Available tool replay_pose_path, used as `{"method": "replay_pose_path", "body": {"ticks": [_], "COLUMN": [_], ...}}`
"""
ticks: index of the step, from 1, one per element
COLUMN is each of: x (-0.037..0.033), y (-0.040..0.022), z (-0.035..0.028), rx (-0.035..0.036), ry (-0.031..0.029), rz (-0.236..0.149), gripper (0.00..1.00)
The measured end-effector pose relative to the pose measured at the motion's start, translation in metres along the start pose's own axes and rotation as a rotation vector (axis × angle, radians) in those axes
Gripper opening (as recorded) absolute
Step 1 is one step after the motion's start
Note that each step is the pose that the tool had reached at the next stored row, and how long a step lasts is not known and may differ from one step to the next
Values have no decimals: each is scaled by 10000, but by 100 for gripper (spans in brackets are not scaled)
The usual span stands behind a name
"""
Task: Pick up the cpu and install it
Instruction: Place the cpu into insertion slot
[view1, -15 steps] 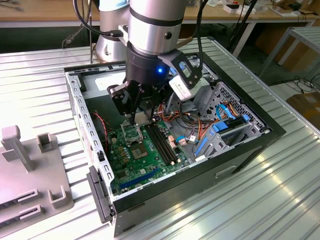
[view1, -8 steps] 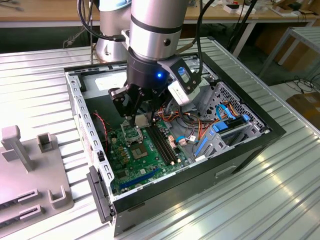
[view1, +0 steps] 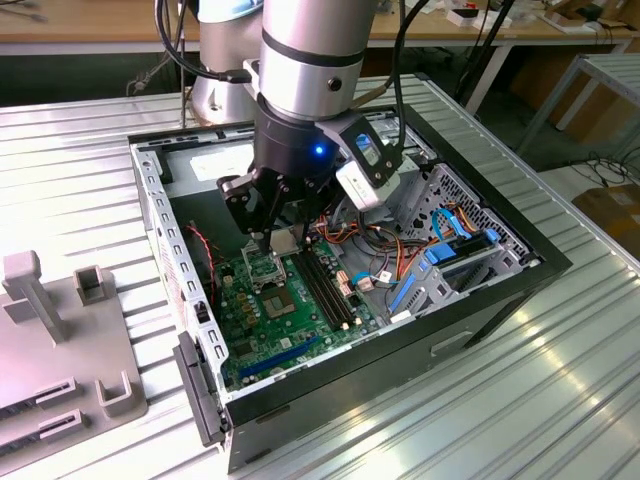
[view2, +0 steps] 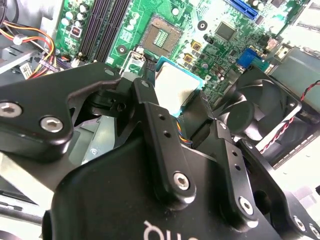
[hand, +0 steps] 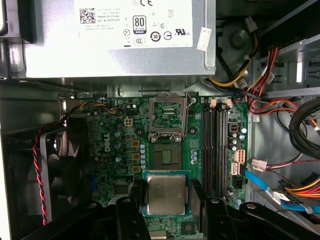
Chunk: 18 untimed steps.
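- The open computer case (view1: 420, 345) lay on a ribbed metal table (view1: 90, 140).
- The arm (view1: 310, 60) reached down into the case.
- A grey power supply (hand: 115, 50) sat beside the green motherboard (hand: 115, 150), with a black fan (hand: 65, 165) at the board's edge.
- The gripper (hand: 166, 202) pinched the cpu, one finger against each of two opposite edges.
- The socket (hand: 167, 150) lay uncovered, its metal frame flipped up.
- The cpu (hand: 166, 194), silver face showing in both wrist views, hung over the motherboard just beside the socket, not seated in it.
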<state>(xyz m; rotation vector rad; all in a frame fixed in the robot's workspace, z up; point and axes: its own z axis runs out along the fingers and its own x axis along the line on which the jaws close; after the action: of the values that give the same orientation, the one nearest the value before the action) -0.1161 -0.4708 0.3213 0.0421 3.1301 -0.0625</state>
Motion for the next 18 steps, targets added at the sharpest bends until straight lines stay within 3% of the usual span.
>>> {"method": "replay_pose_path", "body": {"ticks": [11,16,18], "x": [-4,-5,-5], "y": [1,4,7], "z": [3,91,140], "rx": [-2,-31,-35], "ry": [-1,1,-9], "rz": [0,-1,-272], "gripper": [47,47,47]}}
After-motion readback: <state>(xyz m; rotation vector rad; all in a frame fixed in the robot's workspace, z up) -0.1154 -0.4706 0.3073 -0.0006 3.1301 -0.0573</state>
